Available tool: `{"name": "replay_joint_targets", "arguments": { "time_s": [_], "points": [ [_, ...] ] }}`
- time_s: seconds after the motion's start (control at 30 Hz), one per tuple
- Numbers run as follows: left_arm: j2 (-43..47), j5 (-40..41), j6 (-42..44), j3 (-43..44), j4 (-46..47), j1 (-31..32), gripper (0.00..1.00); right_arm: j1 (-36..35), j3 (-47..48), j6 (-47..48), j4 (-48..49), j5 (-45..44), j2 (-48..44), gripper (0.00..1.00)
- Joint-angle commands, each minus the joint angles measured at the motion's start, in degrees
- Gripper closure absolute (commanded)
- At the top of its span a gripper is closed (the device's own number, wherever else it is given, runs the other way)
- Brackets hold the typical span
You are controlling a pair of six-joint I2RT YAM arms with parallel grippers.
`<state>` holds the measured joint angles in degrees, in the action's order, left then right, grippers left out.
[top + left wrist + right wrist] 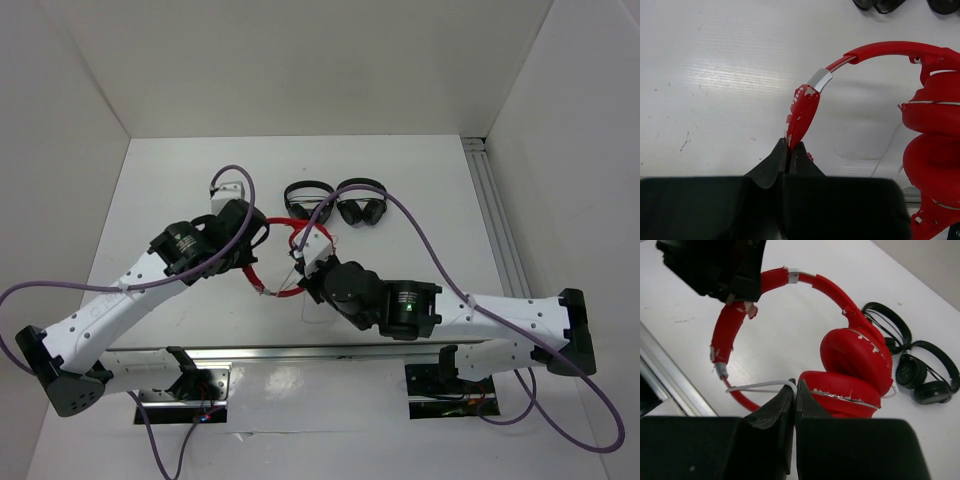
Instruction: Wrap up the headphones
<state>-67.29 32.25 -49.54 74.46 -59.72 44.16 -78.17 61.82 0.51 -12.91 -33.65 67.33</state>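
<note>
The red headphones (855,360) are held up over mid-table between the two arms, cups folded together, headband arching left; they also show in the top view (285,290) and the left wrist view (935,130). My left gripper (789,147) is shut on the worn red headband (802,112). In the top view it (255,240) sits over the band's left side. My right gripper (795,386) is shut on the thin white cable (757,386) just beside the lower cup; in the top view it (305,262) is mostly hidden by the wrist.
Two small black headphones (335,203) lie just behind the red pair, also in the right wrist view (912,360). An aluminium rail (300,352) runs along the near edge and another (495,215) along the right side. White walls enclose the table.
</note>
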Motion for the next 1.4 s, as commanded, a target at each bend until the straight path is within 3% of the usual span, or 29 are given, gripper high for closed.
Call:
{"name": "replay_joint_targets", "arguments": {
  "time_s": [0.0, 0.1, 0.3, 0.57, 0.83, 1.37],
  "points": [
    [1.29, -4.04, 5.15, 2.8, 3.21, -0.04, 1.0, -0.58, 0.23, 0.8, 7.71, -14.06, -0.97, 0.96],
    [1.98, -6.14, 5.77, 2.27, 3.21, 0.49, 1.0, -0.58, -2.22, 1.41, 12.88, -16.98, -2.11, 0.89],
    [3.83, -8.25, 6.3, 2.27, 3.21, 1.71, 1.0, -0.58, -4.69, 3.88, 21.6, -20.21, -1.77, 0.88],
    [1.98, -8.16, 6.91, 4.12, 1.54, 5.06, 1.0, -0.06, -5.48, 5.55, 27.23, -23.48, 1.66, 0.73],
    [3.03, -8.7, 7.96, 4.12, 1.54, 5.06, 1.0, 2.84, -6.89, 5.02, 29.87, -23.48, 2.81, 0.69],
    [6.38, -14.84, 13.85, 0.16, 2.07, 5.06, 1.0, 18.58, -2.24, 0.8, 25.56, -5.31, 5.0, 0.66]
  ]
}}
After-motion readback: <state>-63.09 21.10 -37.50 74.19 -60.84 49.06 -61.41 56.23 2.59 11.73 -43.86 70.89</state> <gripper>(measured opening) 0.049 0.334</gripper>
